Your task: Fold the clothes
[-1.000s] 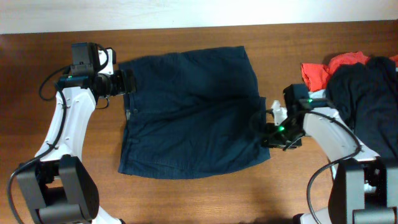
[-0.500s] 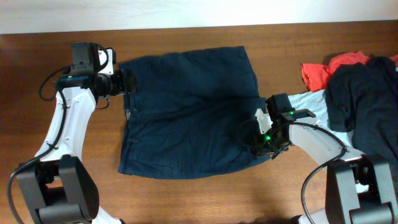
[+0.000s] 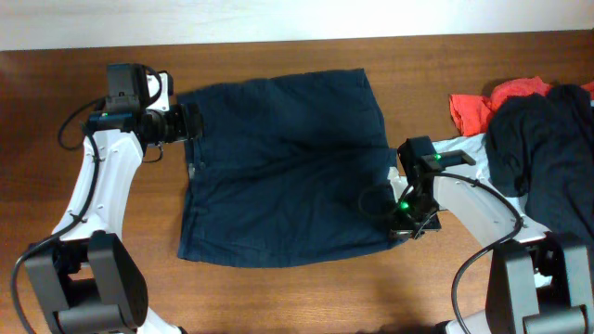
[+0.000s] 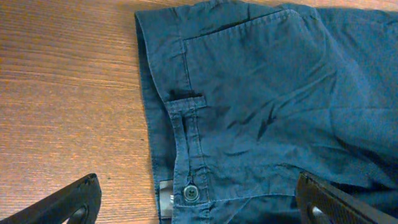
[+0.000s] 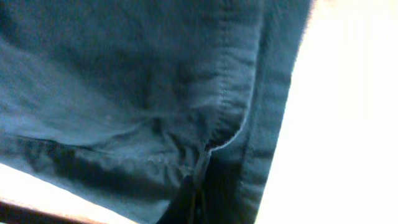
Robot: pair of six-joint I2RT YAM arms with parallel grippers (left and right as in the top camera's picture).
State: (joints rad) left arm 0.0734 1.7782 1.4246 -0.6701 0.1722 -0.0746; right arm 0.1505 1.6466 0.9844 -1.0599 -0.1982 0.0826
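Observation:
The dark navy shorts (image 3: 288,167) lie spread flat in the middle of the wooden table, waistband to the left. My left gripper (image 3: 192,122) hovers over the waistband's far end with its jaws wide open. In the left wrist view the button and belt loop of the shorts (image 4: 261,106) lie between the spread fingers of the left gripper (image 4: 202,198), which hold nothing. My right gripper (image 3: 403,221) is at the near right corner, shut on the leg hem. In the right wrist view the shorts (image 5: 124,93) bunch into the closed right gripper (image 5: 198,202).
A pile of other garments sits at the right edge: a red one (image 3: 492,100), a black one (image 3: 548,148) and a pale cloth (image 3: 471,148) under my right arm. Bare wood (image 3: 278,297) runs along the front, and a white wall edge lies at the back.
My right gripper slid over the shorts' right hem, drew back a little toward the near corner and closed on the fabric, puckering it. The left arm has not moved.

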